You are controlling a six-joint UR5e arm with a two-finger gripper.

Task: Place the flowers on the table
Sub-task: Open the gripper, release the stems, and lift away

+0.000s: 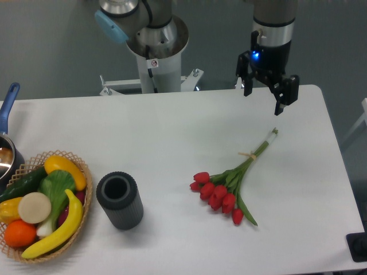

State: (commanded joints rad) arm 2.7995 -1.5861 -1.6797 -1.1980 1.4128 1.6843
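Observation:
The flowers (pixel 226 186), a bunch of red tulips with green stems tied with thin twine, lie flat on the white table (pixel 172 132), right of centre. Their stem ends point up and right. My gripper (pixel 266 96) hangs open in the air well above the stem ends, near the table's back right edge, with nothing between its fingers.
A dark grey ribbed cylinder (pixel 119 200) stands upright left of the flowers. A wicker basket (pixel 40 206) of fruit and vegetables sits at the front left corner. A pot with a blue handle (pixel 8 109) shows at the left edge. The robot base (pixel 156 51) stands behind the table.

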